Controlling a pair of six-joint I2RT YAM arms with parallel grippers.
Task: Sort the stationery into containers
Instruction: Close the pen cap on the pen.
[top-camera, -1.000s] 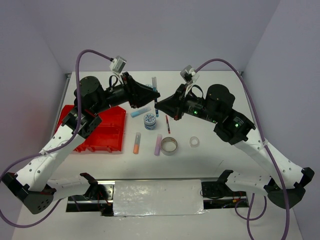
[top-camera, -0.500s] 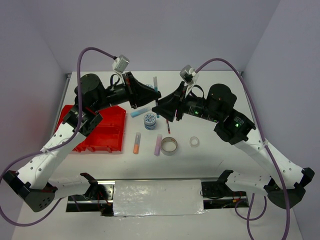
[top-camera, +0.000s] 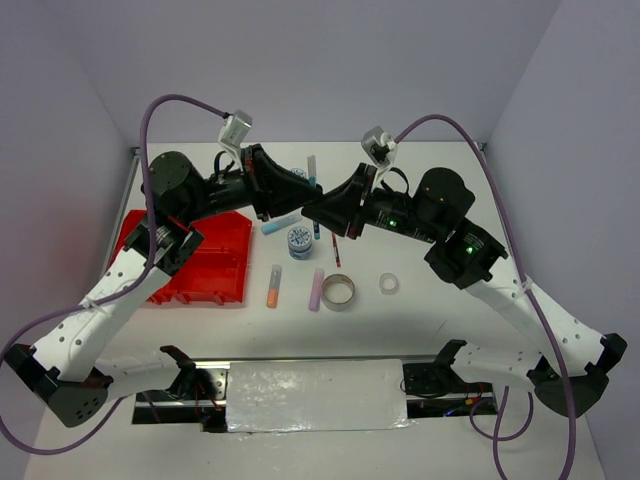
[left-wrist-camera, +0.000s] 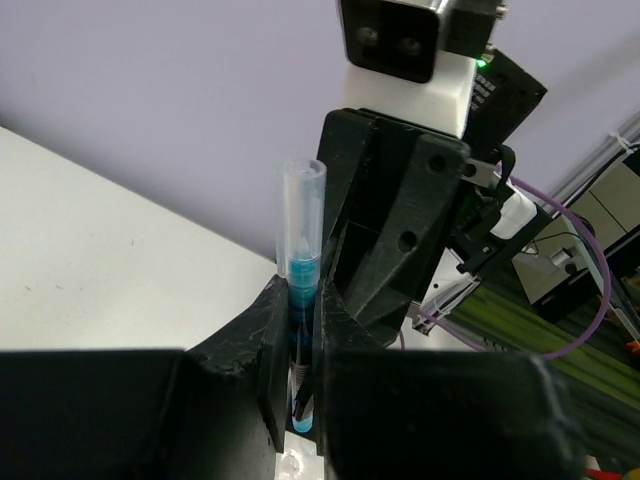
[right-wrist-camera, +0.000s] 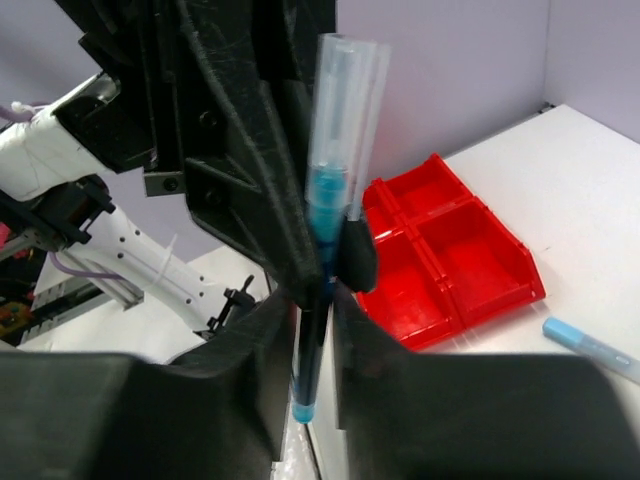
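Observation:
The teal pen (top-camera: 311, 172) stands upright in the air above the table's middle. My left gripper (top-camera: 304, 190) is shut on the teal pen (left-wrist-camera: 300, 250), its fingers tight on the barrel around (left-wrist-camera: 300, 310). My right gripper (top-camera: 313, 208) faces it from the right. Its jaws stand round the pen's lower part (right-wrist-camera: 328, 160) with a thin gap on one side, around (right-wrist-camera: 315, 320). The red four-compartment tray (top-camera: 225, 240) lies at the left and shows in the right wrist view (right-wrist-camera: 480, 265).
On the table lie a light-blue stick (top-camera: 280, 224), a round blue-patterned tub (top-camera: 299, 241), the red pen (top-camera: 336, 250), an orange stick (top-camera: 273, 286), a lilac stick (top-camera: 317, 289), a grey tape ring (top-camera: 338, 292) and a clear tape ring (top-camera: 389, 284).
My right gripper has moved left, closing in on the pen held by my left gripper, until its jaws stand round the lower barrel. The items on the table have not moved.

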